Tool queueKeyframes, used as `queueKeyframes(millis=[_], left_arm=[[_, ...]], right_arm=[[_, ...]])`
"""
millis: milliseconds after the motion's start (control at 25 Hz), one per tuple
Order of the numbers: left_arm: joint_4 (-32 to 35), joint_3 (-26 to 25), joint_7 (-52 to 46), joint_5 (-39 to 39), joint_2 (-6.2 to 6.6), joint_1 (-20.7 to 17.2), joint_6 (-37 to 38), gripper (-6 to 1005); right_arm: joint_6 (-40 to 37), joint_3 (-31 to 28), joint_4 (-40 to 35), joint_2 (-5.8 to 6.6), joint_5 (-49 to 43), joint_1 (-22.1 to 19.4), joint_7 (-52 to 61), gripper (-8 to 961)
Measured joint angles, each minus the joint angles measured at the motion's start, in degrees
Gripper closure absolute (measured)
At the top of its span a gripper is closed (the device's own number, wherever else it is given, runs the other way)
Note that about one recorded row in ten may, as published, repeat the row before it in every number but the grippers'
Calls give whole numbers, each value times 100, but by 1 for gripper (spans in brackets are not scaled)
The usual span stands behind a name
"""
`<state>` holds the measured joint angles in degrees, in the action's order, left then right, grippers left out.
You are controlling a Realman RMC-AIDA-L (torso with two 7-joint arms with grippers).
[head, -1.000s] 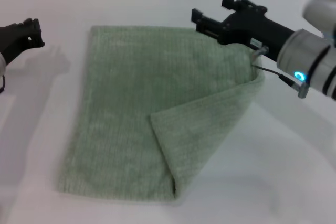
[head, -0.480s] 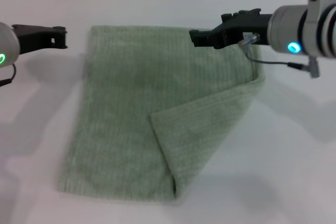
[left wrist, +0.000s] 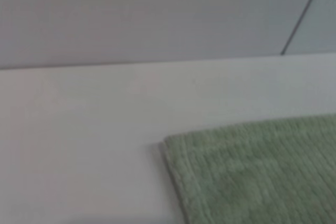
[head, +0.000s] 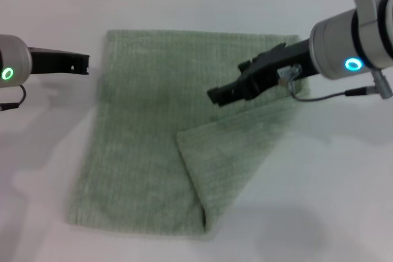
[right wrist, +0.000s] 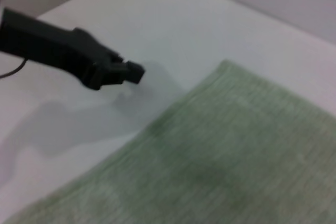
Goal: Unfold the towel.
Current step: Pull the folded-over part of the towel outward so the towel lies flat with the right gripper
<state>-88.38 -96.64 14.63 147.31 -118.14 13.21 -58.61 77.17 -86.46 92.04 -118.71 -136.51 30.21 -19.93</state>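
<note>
Jaws of both grippers: left, cannot tell whether parted or clenched; right parted. Right gripper [head: 222,95] hangs over the towel [head: 153,133], beside its folded-over right corner flap. Left gripper [head: 80,64] is off the towel's left edge, apart. White bench [head: 331,182], pale wall behind. Towel's long axis runs near-to-far.
</note>
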Motion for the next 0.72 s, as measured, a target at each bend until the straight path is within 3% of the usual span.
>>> queueKeyframes(millis=[400,720], left_arm=[[534,165,3,101,-15,363,-169,1002],[829,218,-8,141,-21,566,-207,1002]], right_arm=[[-249,775,-440,-35,-480,128,89,120],[-664,1002,-878,-45,-449,271,89,118]])
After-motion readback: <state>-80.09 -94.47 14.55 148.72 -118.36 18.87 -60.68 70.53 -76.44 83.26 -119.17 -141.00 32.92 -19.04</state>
